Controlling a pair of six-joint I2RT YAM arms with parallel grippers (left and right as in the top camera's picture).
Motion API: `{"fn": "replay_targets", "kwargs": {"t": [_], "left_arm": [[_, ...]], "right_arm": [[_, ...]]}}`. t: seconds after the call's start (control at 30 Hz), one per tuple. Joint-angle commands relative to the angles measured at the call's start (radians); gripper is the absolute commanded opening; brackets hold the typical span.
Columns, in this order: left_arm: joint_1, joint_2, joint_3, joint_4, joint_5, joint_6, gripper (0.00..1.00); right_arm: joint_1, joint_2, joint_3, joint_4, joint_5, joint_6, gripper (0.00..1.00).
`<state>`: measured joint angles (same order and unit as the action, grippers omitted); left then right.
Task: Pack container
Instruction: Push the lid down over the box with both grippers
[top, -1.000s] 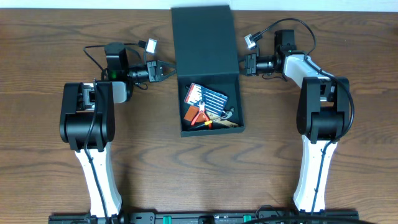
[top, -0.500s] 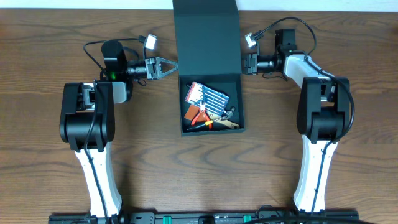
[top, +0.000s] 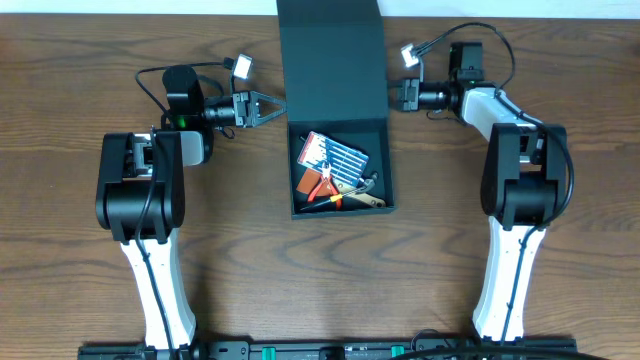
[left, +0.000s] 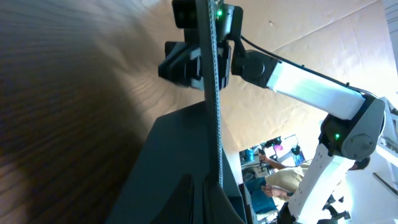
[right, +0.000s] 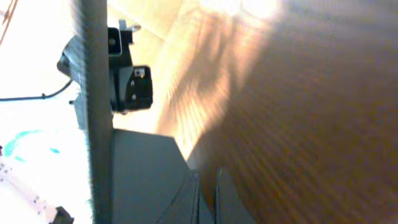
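1. Overhead looks straight down on the whole table and container.
2. Left wrist, low and close, faces past the lid edge toward the right arm.
3. Right wrist mirrors it, facing the left arm; both share that lid.

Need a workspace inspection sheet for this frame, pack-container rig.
Surface: brown wood-grain table.
Job's things: container open, lid folded up at the far side; tool card and red-handled pliers inside.
Clutter: nothing seen.
End effectors: left end effector shut at the lid's left edge, contact unclear; right end effector shut, beside the lid's right edge; neither holds anything.
Cables: left cable loop and right cable loop, both off the container.
Surroundings: person in the background, left wrist view.
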<state>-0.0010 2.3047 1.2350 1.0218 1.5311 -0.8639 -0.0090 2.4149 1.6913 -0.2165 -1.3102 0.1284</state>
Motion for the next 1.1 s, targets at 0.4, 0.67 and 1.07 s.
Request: {"fn": "replay_targets", "kwargs": {"t": [0.4,0.67,1.07], "left_arm": [[0.0,0.012,0.024,0.013,0.039,0.017,0.06],[0.0,0.012,0.024,0.013,0.028,0.017,0.06],[0.0,0.012,0.024,0.012,-0.002,0.016,0.06]], "right_arm": [[-0.022,-0.003,0.011,0.205,-0.143,0.182,0.01],[-0.02,-0.003,0.011,0.705,-0.239,0.59,0.01],[-0.002,-0.003,0.01,1.252,-0.248,1.101,0.01]]}}
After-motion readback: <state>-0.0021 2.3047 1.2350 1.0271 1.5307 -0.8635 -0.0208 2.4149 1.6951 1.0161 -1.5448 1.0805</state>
